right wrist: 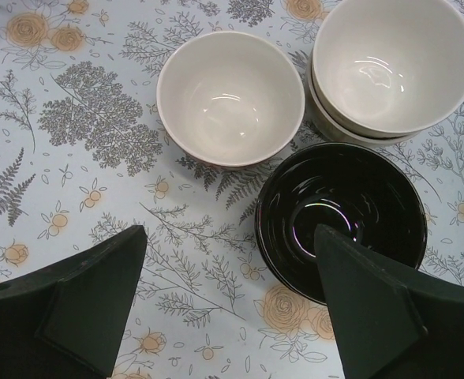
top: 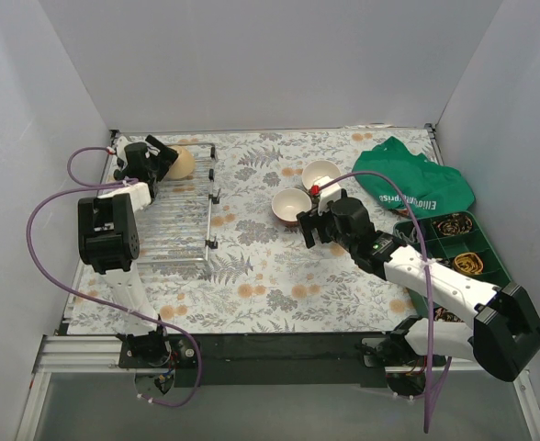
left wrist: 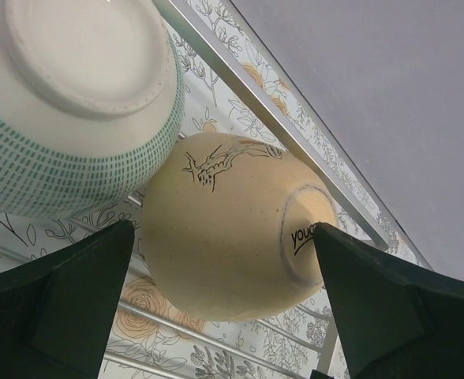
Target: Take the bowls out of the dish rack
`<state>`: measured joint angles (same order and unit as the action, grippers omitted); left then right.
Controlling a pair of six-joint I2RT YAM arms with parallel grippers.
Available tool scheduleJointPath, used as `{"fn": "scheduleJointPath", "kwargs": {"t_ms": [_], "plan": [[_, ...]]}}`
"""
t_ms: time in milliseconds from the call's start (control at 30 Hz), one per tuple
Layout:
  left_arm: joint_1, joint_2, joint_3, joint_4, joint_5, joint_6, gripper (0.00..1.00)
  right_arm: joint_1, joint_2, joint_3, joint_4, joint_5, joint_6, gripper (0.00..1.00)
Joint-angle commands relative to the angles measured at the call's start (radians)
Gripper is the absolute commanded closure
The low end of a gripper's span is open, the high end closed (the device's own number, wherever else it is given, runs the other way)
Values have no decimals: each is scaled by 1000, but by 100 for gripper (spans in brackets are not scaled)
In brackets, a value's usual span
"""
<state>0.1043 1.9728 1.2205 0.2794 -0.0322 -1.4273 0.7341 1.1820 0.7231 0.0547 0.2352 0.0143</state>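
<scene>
Dark fingers (left wrist: pixel 66 308) of your left gripper (left wrist: pixel 224 260) fill the bottom corners of the left wrist view, spread wide on either side of a tan ceramic bowl (left wrist: pixel 216 229) with a branch drawing. I cannot tell if either finger touches it. That bowl lies tipped on its side on the silver wire dish rack (top: pixel 180 231), its foot ring facing the camera. It leans against a cream bowl with a green dotted band (left wrist: pixel 66 103), which is also overturned. From above, you see both at the far end of the rack, on the left of the floral tablecloth (top: pixel 270 276). Your right gripper (right wrist: pixel 230 237) hangs released over the cloth mid-table, with nothing between its fingers. A glossy black bowl (right wrist: pixel 334 213) stands upright just beside one finger, a white bowl (right wrist: pixel 230 99) is near it, and two cream bowls nested together (right wrist: pixel 390 63) touch the black one. Further right are a green cloth bag (top: pixel 412 179) and a green compartment tray (top: pixel 492 246).
</scene>
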Motion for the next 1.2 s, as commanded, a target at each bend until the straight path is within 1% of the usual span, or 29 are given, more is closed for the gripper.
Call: {"fn": "scheduleJointPath", "kwargs": {"t_ms": [0, 167, 200, 367, 400, 467, 700, 867, 1000, 1033, 1133, 1167], "plan": [[6, 37, 14, 0, 31, -13, 2, -2, 7, 9, 47, -31, -11, 5], [9, 60, 14, -16, 31, -25, 2, -2, 5, 9, 48, -50, -11, 6], [8, 63, 23, -37, 31, -28, 2, -2, 7, 9, 48, -51, -37, 6], [9, 92, 56, -103, 34, -33, 2, -2, 10, 9, 48, -62, -40, 7], [9, 95, 59, -118, 70, -38, 2, -2, 10, 9, 48, -62, -40, 7], [11, 104, 74, -138, 81, -45, 2, -2, 11, 9, 48, -66, -40, 7], [9, 112, 132, -302, 64, -30, 2, -2, 10, 7, 51, -77, -42, 7], [11, 103, 122, -295, 132, -13, 3, -2, 16, 9, 51, -99, -42, 8], [9, 110, 125, -284, 189, -25, 9, -2, 19, 9, 50, -99, -43, 8], [9, 104, 120, -255, 196, -30, 14, -2, 19, 9, 51, -100, -43, 8], [9, 87, 99, -223, 224, -41, 21, -2, 19, 9, 50, -103, -45, 9], [11, 75, 96, -217, 227, -39, 26, -2, 19, 9, 51, -105, -45, 9]]}}
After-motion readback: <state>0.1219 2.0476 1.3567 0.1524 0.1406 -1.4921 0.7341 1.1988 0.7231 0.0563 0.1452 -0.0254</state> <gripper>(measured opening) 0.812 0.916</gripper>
